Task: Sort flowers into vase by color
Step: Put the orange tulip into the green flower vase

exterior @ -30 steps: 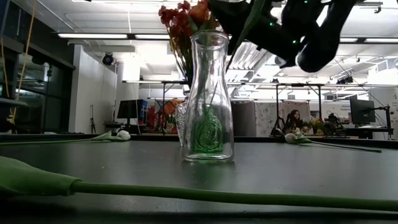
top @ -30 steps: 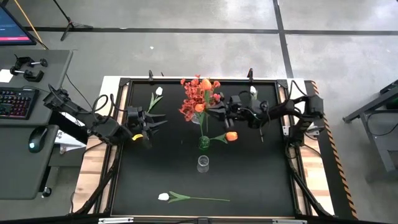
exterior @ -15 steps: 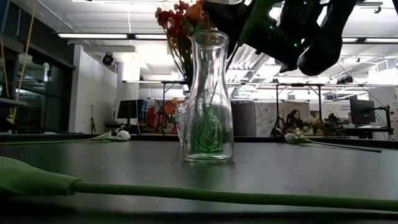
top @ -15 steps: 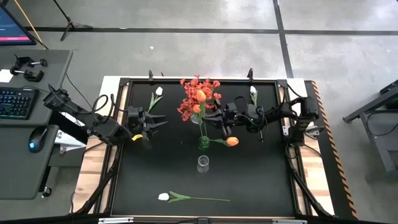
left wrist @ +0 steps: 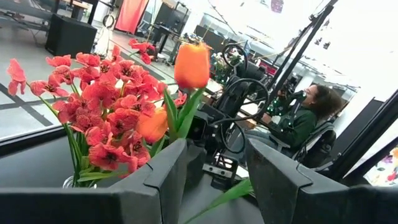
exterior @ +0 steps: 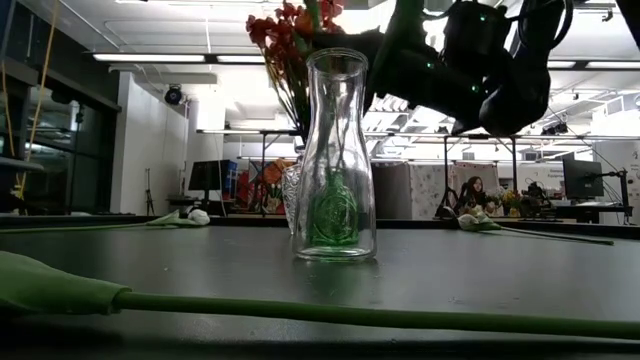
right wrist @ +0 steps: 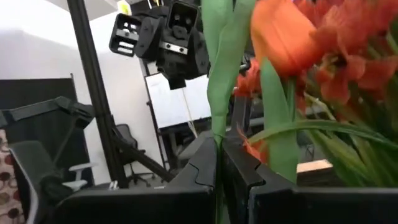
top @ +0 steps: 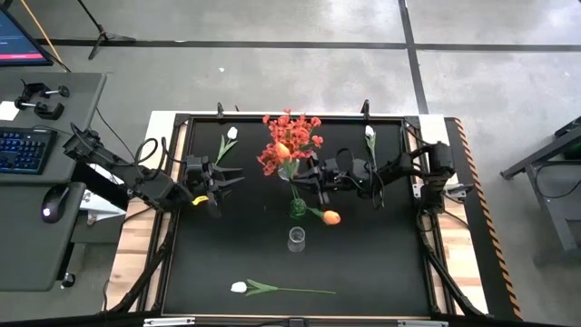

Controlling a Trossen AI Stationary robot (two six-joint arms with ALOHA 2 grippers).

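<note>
— What's on that black table (top: 200,263)?
— 3 glass vases (top: 297,208) in its middle, I think, plus 3 loose white tulips (top: 239,287), 1 near the front edge.

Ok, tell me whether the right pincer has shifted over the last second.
Yes. In the high view the right pincer, shut on an orange tulip, moved left toward the green-stemmed vase.

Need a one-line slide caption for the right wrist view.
Right tool shut on a green tulip stem, beside an orange tulip and red blossoms.
</note>
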